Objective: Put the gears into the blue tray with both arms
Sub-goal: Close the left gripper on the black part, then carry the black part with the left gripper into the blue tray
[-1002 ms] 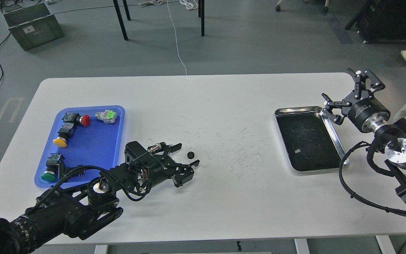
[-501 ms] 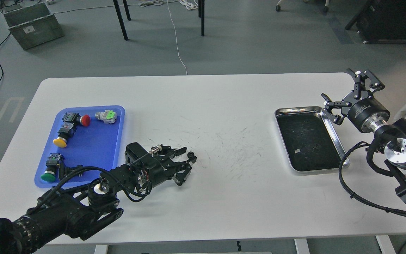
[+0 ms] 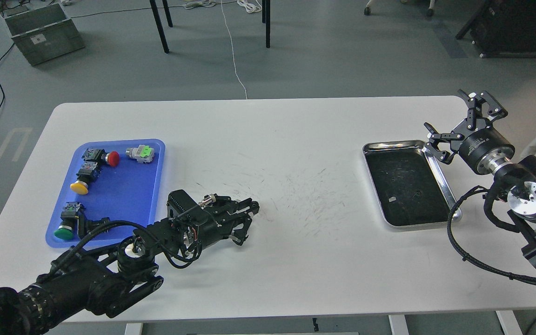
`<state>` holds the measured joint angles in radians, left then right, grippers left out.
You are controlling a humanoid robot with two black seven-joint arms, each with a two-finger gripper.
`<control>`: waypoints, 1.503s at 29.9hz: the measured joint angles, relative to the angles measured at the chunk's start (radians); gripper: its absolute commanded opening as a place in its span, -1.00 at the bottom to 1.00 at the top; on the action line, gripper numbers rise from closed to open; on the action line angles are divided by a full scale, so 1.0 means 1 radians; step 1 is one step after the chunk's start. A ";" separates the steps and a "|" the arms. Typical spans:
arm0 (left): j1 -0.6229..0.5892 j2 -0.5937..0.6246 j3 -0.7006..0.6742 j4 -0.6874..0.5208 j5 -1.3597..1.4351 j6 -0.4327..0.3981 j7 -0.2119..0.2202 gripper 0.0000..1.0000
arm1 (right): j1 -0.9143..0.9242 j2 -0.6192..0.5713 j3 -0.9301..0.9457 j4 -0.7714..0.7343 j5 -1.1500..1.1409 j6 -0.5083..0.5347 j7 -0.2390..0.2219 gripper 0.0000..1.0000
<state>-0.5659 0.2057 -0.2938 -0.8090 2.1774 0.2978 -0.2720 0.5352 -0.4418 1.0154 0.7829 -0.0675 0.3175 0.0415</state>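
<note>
The blue tray (image 3: pixel 126 195) lies at the table's left side. Just right of its lower corner, my left gripper (image 3: pixel 252 207) rests low on the table, its two fingers drawn together around a small black gear (image 3: pixel 254 204). The gear shows only as a dark bit between the fingertips. My right gripper (image 3: pixel 453 122) hovers at the far right, beside the top right corner of the steel tray, with its fingers spread wide and nothing between them.
Inside the blue tray lie a red button (image 3: pixel 112 158), a yellow button (image 3: pixel 79 187), a green button (image 3: pixel 64 232) and a grey-and-green connector (image 3: pixel 140 153). A shiny steel tray (image 3: pixel 391 144) with a black inside sits at the right. Scuff marks cover the table's middle.
My left gripper's fingers were spread on either side of the gear a second ago. They have since closed in on it. The right arm has stayed where it was.
</note>
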 measured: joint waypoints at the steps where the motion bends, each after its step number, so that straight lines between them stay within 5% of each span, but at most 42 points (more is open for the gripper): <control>1: -0.004 0.001 -0.002 -0.003 -0.001 0.002 0.000 -0.91 | 0.000 0.000 0.000 0.001 0.000 0.000 0.000 0.91; 10: -0.055 0.111 -0.030 -0.115 -0.054 0.021 0.000 -0.91 | 0.011 0.000 0.000 0.001 0.000 0.000 0.000 0.91; 17: -0.100 0.384 -0.108 -0.348 -0.251 -0.011 0.004 -0.91 | 0.012 -0.003 0.000 0.001 0.000 0.000 0.000 0.91; 22: -0.090 0.556 -0.131 -0.392 -0.347 -0.018 -0.023 -0.90 | 0.012 -0.007 0.002 0.001 0.000 0.001 0.000 0.91; 30: 0.003 0.584 -0.113 -0.268 -0.397 -0.020 -0.108 -0.90 | 0.010 -0.011 0.000 0.002 0.000 0.003 0.000 0.91; 45: 0.019 0.450 -0.094 0.031 -0.397 -0.027 -0.151 -0.89 | 0.014 -0.011 0.000 0.001 -0.003 0.002 0.000 0.91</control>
<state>-0.5469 0.6556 -0.3881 -0.7783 1.7808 0.2705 -0.4233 0.5493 -0.4530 1.0154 0.7838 -0.0705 0.3193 0.0414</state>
